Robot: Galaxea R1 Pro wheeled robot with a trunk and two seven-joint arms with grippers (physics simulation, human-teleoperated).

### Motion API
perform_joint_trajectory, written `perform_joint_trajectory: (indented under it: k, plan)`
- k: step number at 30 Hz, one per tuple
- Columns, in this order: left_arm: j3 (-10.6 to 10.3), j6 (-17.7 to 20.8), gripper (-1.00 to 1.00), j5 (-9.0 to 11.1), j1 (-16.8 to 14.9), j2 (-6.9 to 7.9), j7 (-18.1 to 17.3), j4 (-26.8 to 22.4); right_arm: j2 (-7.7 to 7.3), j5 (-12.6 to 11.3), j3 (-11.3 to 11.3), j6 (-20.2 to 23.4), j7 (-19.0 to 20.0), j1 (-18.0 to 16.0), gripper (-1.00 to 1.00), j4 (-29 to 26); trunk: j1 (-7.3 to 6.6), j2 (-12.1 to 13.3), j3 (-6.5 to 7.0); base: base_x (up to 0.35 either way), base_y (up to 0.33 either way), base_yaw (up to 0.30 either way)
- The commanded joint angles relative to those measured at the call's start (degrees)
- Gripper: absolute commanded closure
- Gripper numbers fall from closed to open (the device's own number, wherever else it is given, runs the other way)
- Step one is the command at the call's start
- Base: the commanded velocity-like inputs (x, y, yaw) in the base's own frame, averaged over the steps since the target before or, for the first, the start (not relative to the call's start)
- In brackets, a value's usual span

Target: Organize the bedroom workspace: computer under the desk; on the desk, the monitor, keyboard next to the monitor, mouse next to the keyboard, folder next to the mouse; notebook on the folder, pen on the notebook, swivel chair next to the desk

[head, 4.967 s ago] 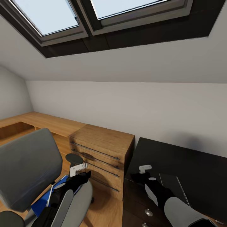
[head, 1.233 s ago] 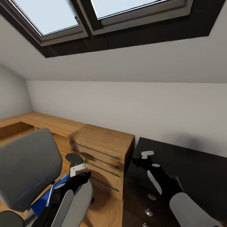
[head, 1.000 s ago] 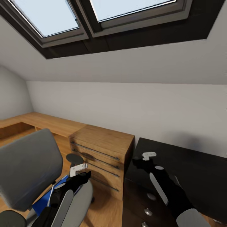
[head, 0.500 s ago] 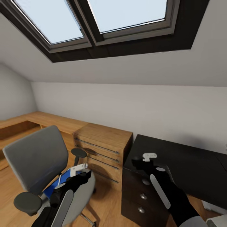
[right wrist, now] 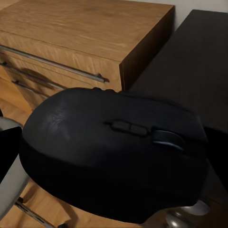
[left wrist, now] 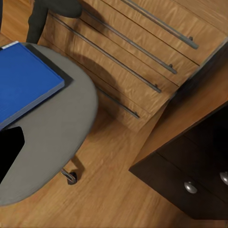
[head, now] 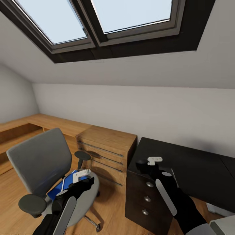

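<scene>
Careful: your right gripper [head: 147, 167] is pinching the mouse [right wrist: 114, 161] over the desk [head: 195, 166] corner, so releasing there risks it sliding off. At eight o'clock, your left gripper [head: 82, 176] hovers above the folder [left wrist: 23, 85]; I cannot tell whether it is spread.

A sloped grey-white ceiling [head: 130, 73] runs down to a low knee wall [head: 130, 111], with a second plain wall [head: 14, 94] meeting it at the far corner. Set into the slope is a skylight [head: 98, 16] with two panes in a dark frame, showing pale blue sky; soft, even daylight falls from it over the room. Along the walls runs low light-wood shelving [head: 42, 122] that turns the corner. At its near end stands a light-wood chest of drawers [head: 104, 153] with long thin metal bar handles. The floor [head: 111, 212] is light wood planking with visible grain, a soft shadow lying on it below the chest
</scene>
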Motion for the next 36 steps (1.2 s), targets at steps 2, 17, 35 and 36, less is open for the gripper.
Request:
perform_joint_trajectory:
  k: [2, 17, 35, 36]
  plan:
    - [-0.08, 0.13, -1.00, 0.59, -0.05, 0.00, 0.55, -0.05, -0.03, -0.57, 0.14, 0.17, -0.63, -0.06, 1.00, -0.10, 0.00, -0.05, -0.25, 0.000, 0.000, 0.000]
    - [-0.24, 0.13, -1.00, 0.49, -0.03, 0.00, 0.55, -0.03, -0.30, -0.55, 0.01, 0.20, -0.68, -0.07, 1.00, -0.19, 0.00, -0.05, -0.29, 0.000, 0.000, -0.072]
    - [-0.44, 0.04, -1.00, 0.19, 1.02, 0.00, 0.55, -0.03, -0.05, -0.57, -2.46, 1.80, -0.83, -0.07, 1.00, -0.11, 0.00, -0.05, 0.24, 0.000, 0.000, -0.280]
    - [-0.47, 0.04, -1.00, 0.19, 1.05, 0.00, 0.55, -0.03, -0.05, -0.56, -2.89, 1.99, -0.84, -0.04, 1.00, -0.11, 0.00, -0.05, 0.27, 0.000, 0.000, -0.287]
